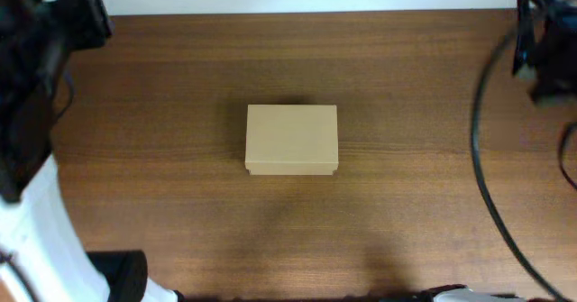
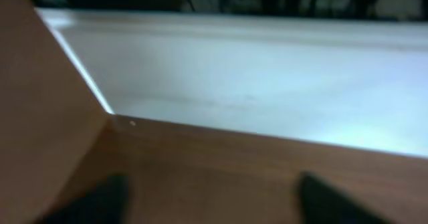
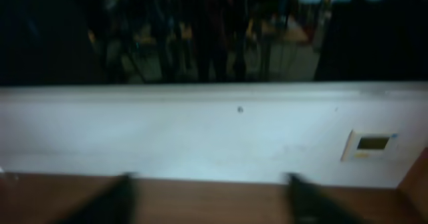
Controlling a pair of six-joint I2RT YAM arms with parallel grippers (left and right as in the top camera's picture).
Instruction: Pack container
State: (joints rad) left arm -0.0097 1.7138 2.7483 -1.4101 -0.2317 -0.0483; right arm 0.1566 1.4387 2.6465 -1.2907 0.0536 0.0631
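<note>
The container (image 1: pixel 291 138), a plain tan cardboard box with its lid down, sits in the middle of the wooden table (image 1: pixel 180 203) in the overhead view. Neither wrist view shows it. My left arm (image 1: pixel 36 59) is at the table's far left corner, well away from the box. In the left wrist view my left gripper (image 2: pixel 212 184) is open over bare wood with nothing between its dark fingers (image 2: pixel 110 194). My right arm (image 1: pixel 545 54) is blurred at the far right corner. The right gripper (image 3: pixel 210 182) is also open and holds nothing.
A black cable (image 1: pixel 482 176) curves down the right side of the table. The left arm's white base (image 1: pixel 45 239) fills the near left corner. Beyond the table's far edge is a white surface (image 3: pixel 200 130) bearing a small device with a screen (image 3: pixel 370 144).
</note>
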